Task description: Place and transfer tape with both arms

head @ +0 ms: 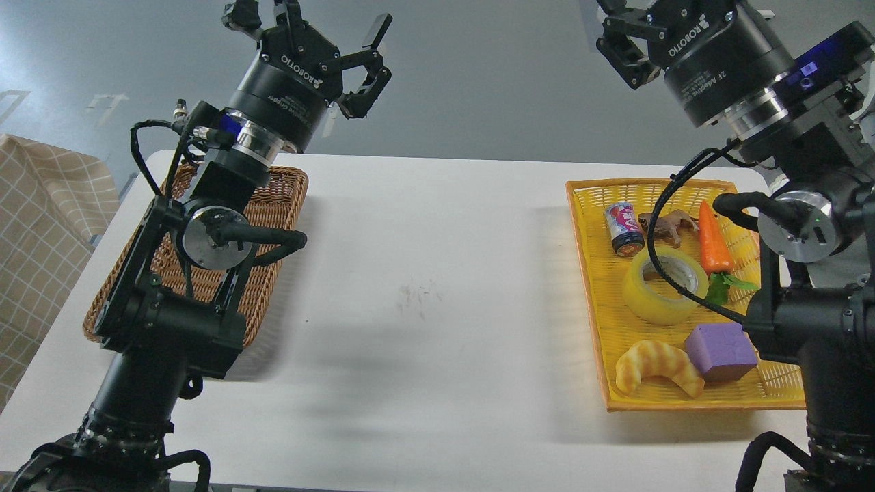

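Observation:
The tape (657, 295), a yellow translucent roll with a pale core, lies flat in the yellow tray (582, 273) on the right of the white table. A black cable of my right arm crosses in front of it. My left gripper (307, 20) is open and empty, raised high above the far end of the wicker basket (277, 205). My right gripper (639, 17) is high above the tray's far end. Its visible finger (618, 51) is splayed outward, so it looks open, but the fingertips are cut off by the top edge.
The tray also holds a drink can (624, 229), a brown toy animal (671, 224), a toy carrot (713, 240), a purple cube (721, 350) and a toy croissant (656, 365). A checked cloth (41, 225) lies left of the table.

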Controlling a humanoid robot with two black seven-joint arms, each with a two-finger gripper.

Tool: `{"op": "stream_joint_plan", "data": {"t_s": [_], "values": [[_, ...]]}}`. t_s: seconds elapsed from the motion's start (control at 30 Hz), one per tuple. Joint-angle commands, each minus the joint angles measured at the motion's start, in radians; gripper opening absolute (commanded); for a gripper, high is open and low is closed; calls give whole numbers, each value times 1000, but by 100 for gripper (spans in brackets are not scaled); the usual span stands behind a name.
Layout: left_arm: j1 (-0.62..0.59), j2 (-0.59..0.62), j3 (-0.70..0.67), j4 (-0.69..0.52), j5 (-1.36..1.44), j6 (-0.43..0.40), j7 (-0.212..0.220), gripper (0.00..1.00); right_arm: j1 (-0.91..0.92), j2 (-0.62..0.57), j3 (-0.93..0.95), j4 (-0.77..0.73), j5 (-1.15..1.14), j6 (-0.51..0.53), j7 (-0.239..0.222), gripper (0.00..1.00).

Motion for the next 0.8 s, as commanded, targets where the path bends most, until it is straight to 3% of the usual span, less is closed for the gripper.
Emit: {"op": "stream_joint_plan", "data": {"t_s": [0.0,0.23,0.67,0.77], "values": [[5,1,1,1,0,-2,0,98,0,0,0,-1,0,-4,1,100],[14,18,-2,1,0,-5,2,98,0,0,0,7,-6,-8,1,100],[17,25,-21,1,2,-1,3,98,-78,-506,-6,119,-28,5,4,100],[19,24,-28,0,2,-1,2,98,-149,-613,-3,143,-80,23,28,100]]}}
